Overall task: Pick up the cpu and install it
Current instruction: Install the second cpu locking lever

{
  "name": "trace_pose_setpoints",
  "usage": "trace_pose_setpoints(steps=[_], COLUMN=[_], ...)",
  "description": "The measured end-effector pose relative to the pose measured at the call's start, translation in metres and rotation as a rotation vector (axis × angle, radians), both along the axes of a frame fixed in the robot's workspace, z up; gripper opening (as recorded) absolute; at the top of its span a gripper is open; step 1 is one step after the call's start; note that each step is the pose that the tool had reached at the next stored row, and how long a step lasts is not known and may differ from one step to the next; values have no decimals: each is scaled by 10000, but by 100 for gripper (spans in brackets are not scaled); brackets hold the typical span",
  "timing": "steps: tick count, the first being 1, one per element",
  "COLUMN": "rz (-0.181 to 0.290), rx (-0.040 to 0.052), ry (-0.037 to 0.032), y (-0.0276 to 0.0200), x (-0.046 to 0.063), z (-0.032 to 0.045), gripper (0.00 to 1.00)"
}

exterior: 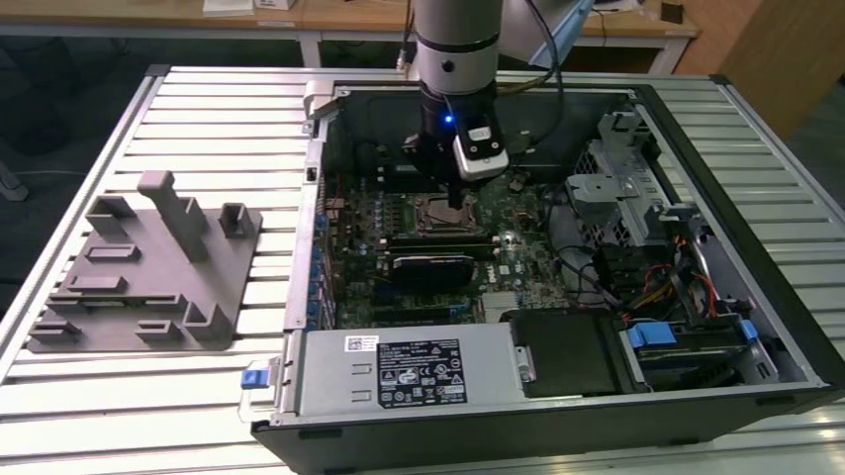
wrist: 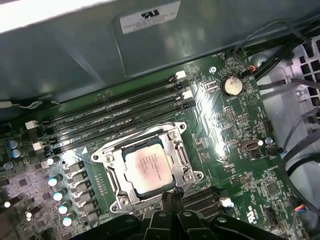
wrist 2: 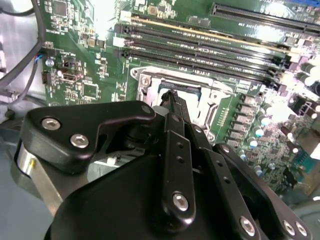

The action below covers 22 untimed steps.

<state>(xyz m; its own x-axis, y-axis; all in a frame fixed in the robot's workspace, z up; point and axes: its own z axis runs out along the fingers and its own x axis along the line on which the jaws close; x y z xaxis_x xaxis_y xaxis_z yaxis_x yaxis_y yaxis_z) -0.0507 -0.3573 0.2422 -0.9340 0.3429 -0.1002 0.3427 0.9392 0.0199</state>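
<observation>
**A:** Where's your cpu right now?

**B:** In the first wrist view it's lying flat inside the socket frame on the motherboard, silver top facing up, memory slots just beside it.

**A:** And your gripper?

**B:** Low over the socket's edge, inside the open computer case. Your fingertips look pressed together, nothing pinched between them, and they sit near the chip's edge. The grey holder block sits well apart, outside the case.
</observation>
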Motion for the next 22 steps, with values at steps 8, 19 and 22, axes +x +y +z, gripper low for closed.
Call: trace_pose_setpoints(steps=[8,19,22], rz=[0,426,669], rx=[140,168,167], ry=[0,3,6], y=[-54,-178,-193], x=[0,-3,-6], z=[36,-1,-19], gripper=[11,11,11])
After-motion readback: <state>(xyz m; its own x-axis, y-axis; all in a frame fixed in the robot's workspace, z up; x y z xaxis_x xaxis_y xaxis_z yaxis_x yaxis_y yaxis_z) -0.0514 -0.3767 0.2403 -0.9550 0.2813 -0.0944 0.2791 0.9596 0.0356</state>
